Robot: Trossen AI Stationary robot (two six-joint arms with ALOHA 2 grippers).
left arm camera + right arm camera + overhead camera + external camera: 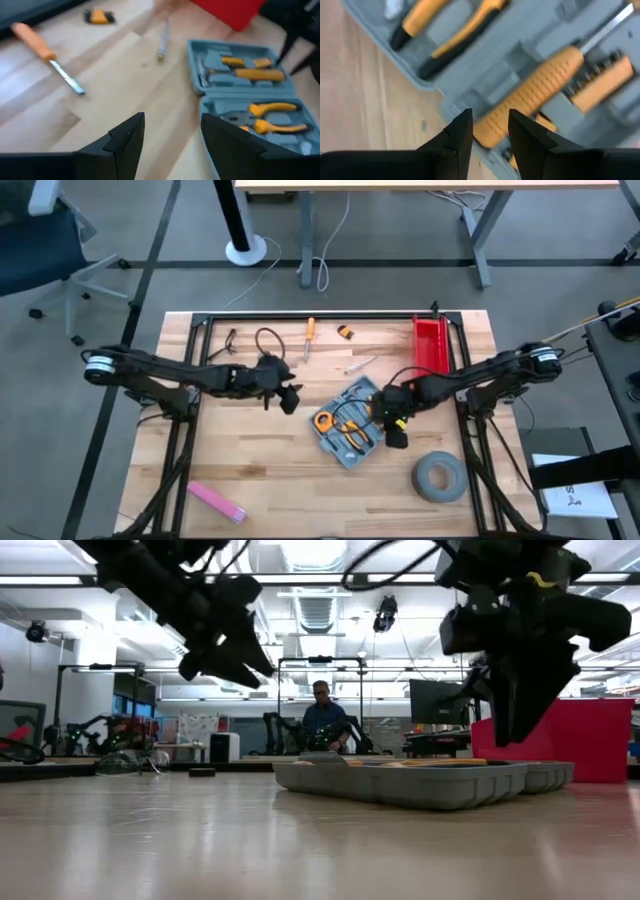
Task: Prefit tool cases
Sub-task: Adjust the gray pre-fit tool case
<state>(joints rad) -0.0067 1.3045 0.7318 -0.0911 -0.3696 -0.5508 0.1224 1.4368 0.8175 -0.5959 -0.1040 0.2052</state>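
Note:
The blue-grey tool case [348, 422] lies open and flat on the wooden table, with orange-handled tools in its recesses [260, 75]. My right gripper [490, 127] hangs just above the case's right end, pointing steeply down. Its fingers stand a narrow gap apart over an orange tool handle [530, 92] and touch nothing. In the low view the right gripper [515, 735] is clear above the case [420, 780]. My left gripper [290, 396] hovers open to the left of the case, raised off the table, its fingers [127, 137] empty.
A red bin [431, 342] stands behind the case at the far right, and a grey tape roll [440, 477] lies near right. An orange screwdriver [309, 334], a small yellow-black item [345, 332] and a metal bit [360, 364] lie at the far side. A pink block [216, 502] lies near left.

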